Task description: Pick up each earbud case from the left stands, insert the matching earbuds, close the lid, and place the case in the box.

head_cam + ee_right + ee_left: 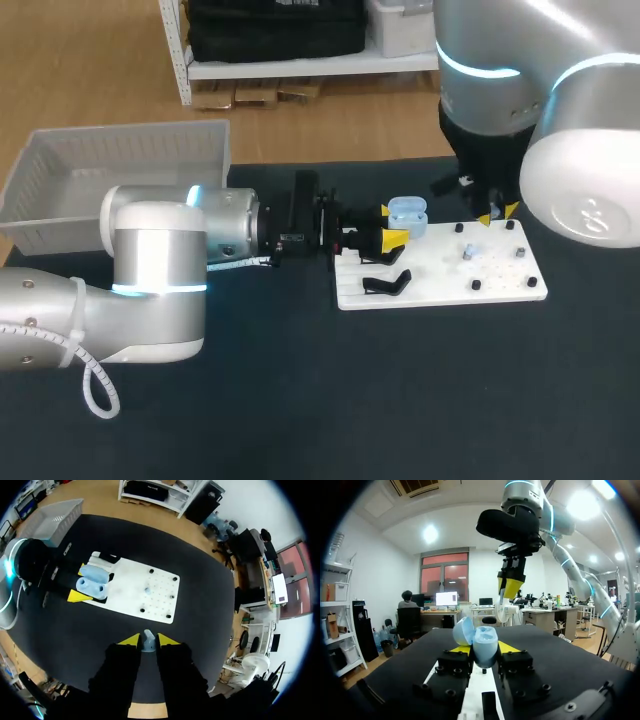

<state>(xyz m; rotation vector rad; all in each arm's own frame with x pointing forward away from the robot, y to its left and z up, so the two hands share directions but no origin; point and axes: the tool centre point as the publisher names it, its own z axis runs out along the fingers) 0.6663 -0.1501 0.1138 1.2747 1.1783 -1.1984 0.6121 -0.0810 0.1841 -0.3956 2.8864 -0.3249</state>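
Left arm comes in from the left edge of the head view. Its forearm lies level and low across the table (250,400), with the wrist pointing toward frame right. Left gripper (391,226) sits at the left end of the white board (500,285), just right of frame centre. In the left wrist view its fingers (509,647) flank the case (481,644) and press on it from two sides.

The case (407,212) is light blue with its lid open. Seen from the left wrist, the body stands roughly upright between the tips and the lid leans off to one side. From the right wrist, body and lid lie side by side across the left gripper's line of reach.

Right arm drops in from the upper right of the head view, bulky elbow in front, wrist pointing straight down. Right gripper (148,640) hangs well above the table, over the board's back edge, near the far end from the case. Its fingers (167,640) are nearly together, pinching a small blue earbud (148,642).

A second earbud (470,250) sits mid-board. A black stand (386,283) lies at the board's lower left corner. The box (60,235) is at upper left of the head frame, well apart from the board.
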